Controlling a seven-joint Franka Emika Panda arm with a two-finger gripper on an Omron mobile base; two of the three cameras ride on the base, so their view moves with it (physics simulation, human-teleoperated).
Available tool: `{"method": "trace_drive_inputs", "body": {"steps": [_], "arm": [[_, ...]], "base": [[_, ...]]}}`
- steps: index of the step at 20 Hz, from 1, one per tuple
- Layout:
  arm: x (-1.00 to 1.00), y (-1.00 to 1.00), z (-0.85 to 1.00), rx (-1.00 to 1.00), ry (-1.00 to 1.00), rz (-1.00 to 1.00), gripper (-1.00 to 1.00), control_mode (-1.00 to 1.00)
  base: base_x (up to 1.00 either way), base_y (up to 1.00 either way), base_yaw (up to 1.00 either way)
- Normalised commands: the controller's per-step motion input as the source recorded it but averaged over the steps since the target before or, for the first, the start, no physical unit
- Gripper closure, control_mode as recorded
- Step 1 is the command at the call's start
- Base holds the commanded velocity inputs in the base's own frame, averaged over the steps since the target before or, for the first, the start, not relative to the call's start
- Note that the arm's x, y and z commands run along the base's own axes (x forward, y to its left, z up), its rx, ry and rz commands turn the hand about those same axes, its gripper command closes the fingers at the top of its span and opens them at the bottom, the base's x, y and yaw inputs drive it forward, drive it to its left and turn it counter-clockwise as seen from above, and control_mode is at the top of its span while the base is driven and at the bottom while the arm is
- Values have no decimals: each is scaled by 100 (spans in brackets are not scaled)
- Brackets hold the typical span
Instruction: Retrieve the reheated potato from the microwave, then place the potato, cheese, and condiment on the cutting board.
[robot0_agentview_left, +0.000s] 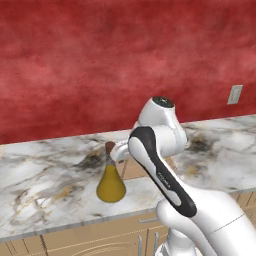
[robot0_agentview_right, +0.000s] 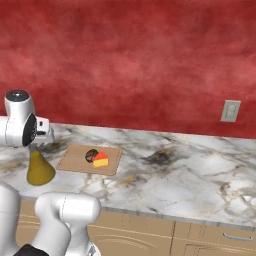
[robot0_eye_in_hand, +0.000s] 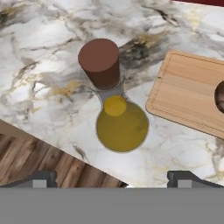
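Gripper (robot0_eye_in_hand: 111, 178) spread wide, holding nothing — it hangs beside the top of the condiment (robot0_eye_in_hand: 118, 118), looking down on its brown cork. The bottle stands upright on the marble counter (robot0_agentview_right: 190, 180), just beside the cutting board (robot0_agentview_right: 75, 159), not on it. Potato (robot0_agentview_right: 91, 155) and cheese (robot0_agentview_right: 101, 160) lie on the board, touching each other. Red wall (robot0_agentview_left: 100, 60) behind — one outlet (robot0_agentview_right: 230, 111).

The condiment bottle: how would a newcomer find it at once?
On the marble counter below the red wall, look just left of the cutting board. The condiment bottle stands there upright on bare marble: round-bellied glass, yellow-olive liquid, brown cork.
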Motion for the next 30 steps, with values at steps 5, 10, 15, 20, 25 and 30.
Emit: {"method": "trace_drive_inputs", "body": {"steps": [5,10,15,20,25,30], "arm": [[4,21,-13,0,-6,-12,-100,-100],[8,18,-3,0,-9,-6,-100,-100],[11,7,-2,0,-5,0,-100,-100],[5,-1,1,0,-1,0,-100,-100],[15,0,-2,0,-4,0,-100,-100],[9,3,-1,0,-4,-2,-100,-100]], "base": [[0,0,0],[0,0,0],[0,0,0],[0,0,0],[0,0,0],[0,0,0]]}}
